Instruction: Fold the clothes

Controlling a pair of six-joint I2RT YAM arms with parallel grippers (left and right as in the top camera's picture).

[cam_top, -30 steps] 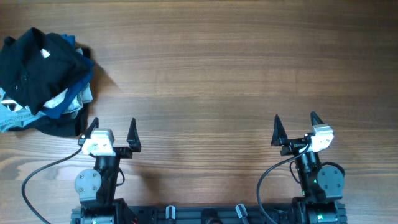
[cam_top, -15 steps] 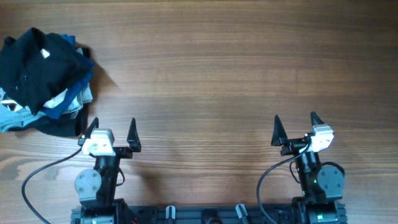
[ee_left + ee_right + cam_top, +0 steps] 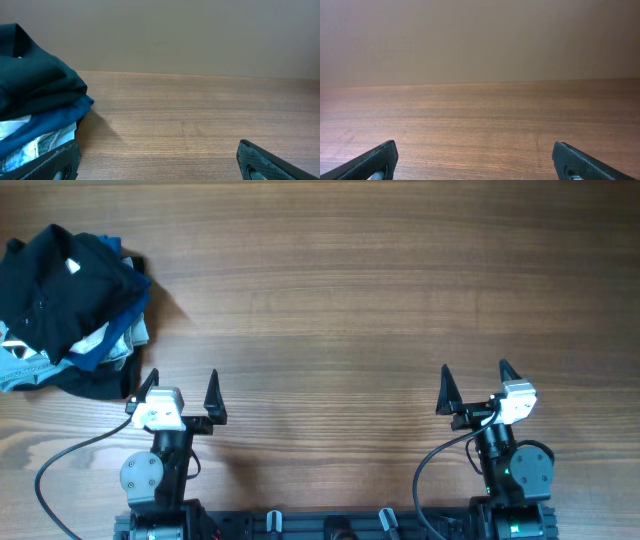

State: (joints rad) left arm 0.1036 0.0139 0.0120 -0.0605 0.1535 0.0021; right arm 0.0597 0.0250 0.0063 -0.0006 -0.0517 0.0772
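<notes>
A heap of clothes (image 3: 62, 305) lies at the far left of the wooden table, black on top with dark blue and pale blue-grey pieces under it. It also shows at the left of the left wrist view (image 3: 35, 105). My left gripper (image 3: 182, 392) is open and empty near the front edge, just right of and below the heap. Its jaws show in the left wrist view (image 3: 159, 162). My right gripper (image 3: 474, 386) is open and empty near the front right, far from the clothes. Its jaws show in the right wrist view (image 3: 475, 162) over bare wood.
The wooden table (image 3: 340, 300) runs across the whole overhead view. Both arm bases and their cables (image 3: 60, 465) sit at the front edge. A plain beige wall (image 3: 480, 40) stands behind the table's far edge.
</notes>
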